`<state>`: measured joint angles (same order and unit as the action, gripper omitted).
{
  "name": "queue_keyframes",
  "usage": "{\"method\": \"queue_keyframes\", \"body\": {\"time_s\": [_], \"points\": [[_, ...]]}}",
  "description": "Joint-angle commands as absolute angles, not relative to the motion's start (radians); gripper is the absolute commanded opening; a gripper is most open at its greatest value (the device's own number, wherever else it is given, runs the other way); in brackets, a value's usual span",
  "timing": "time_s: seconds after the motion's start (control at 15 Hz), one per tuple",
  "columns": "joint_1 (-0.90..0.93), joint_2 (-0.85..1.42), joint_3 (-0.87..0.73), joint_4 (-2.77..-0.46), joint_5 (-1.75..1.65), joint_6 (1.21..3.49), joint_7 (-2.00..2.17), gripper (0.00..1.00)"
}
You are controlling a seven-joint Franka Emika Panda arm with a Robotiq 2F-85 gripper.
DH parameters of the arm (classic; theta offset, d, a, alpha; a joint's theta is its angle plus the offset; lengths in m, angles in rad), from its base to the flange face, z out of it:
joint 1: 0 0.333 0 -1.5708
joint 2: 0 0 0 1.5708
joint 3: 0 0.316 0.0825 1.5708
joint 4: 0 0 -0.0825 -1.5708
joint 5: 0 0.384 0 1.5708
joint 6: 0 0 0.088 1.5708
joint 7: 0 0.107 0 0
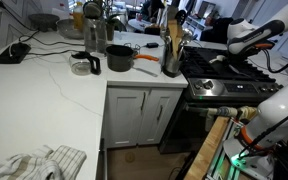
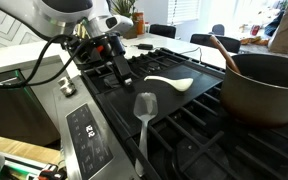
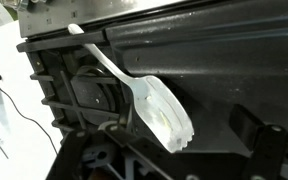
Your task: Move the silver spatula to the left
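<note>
The silver spatula (image 2: pixel 144 112) lies on the black stove grates (image 2: pixel 199 130) near the front edge, its blade toward the back and its handle toward the front. A white spoon (image 2: pixel 171 83) lies a little behind it. My gripper (image 2: pixel 121 70) hangs over the silver spatula. Its fingers look spread and hold nothing. The silver spatula is in the middle of the wrist view.
A large dark pot (image 2: pixel 264 85) with a wooden spoon (image 2: pixel 222 50) fills the stove's right side. The control panel (image 2: pixel 89 135) runs along the front. On the white counter (image 1: pixel 44 85) stand a black pot (image 1: pixel 119 57), a utensil holder (image 1: pixel 171 50) and jars.
</note>
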<state>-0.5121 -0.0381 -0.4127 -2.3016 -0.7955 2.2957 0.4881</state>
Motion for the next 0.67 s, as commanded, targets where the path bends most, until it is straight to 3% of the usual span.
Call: {"method": "queue_keyframes", "body": {"time_s": [0.0,0.07,0.13,0.2,0.33,0.53,0.6], "points": [[-0.499,0.054,-0.436,-2.241,-0.752,2.332,0.503,1.00],[-0.499,0.068,-0.439,-2.230,-0.746,2.337,0.504,1.00],[-0.499,0.082,-0.443,-2.221,-0.740,2.344,0.502,0.88],[-0.499,0.098,-0.446,-2.209,-0.733,2.348,0.500,0.84],[-0.499,0.121,-0.453,-2.191,-0.725,2.354,0.496,0.62],[-0.497,0.149,-0.461,-2.167,-0.714,2.352,0.495,0.48],[-0.496,0.155,-0.463,-2.161,-0.710,2.351,0.494,0.35]]}}
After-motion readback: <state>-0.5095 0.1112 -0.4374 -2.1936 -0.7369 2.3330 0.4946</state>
